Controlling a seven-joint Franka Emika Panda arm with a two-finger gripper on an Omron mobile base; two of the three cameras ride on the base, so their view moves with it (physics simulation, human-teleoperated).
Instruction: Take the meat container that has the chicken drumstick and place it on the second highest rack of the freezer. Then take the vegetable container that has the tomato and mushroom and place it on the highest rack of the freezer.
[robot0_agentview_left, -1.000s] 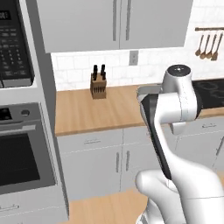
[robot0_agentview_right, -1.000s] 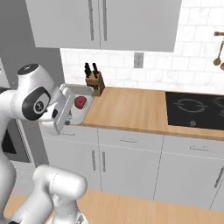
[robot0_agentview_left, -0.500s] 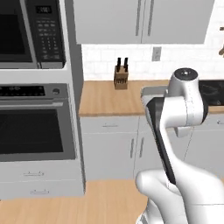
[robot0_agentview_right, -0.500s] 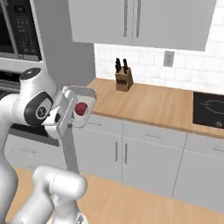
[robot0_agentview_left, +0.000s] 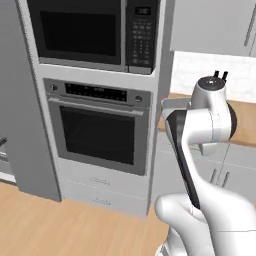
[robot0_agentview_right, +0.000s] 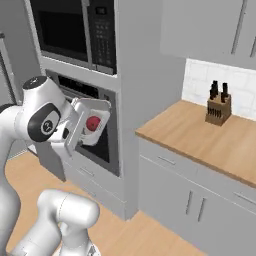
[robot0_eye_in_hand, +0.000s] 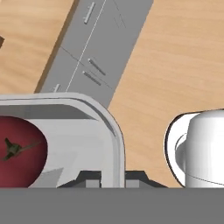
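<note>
We carry the vegetable container (robot0_agentview_right: 89, 125) with the tomato (robot0_agentview_right: 93, 123), our hand (robot0_eye_in_hand: 111, 177) gripping its rim; next we must find the freezer's highest rack.

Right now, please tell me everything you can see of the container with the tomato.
The container is a shallow light-grey tray with rounded corners and a raised rim, plastic by its look. It is held up in the air beside the arm, in front of the oven, roughly level. The red tomato lies inside against its floor. The claw grips its rim at one corner, shut on it.
</note>
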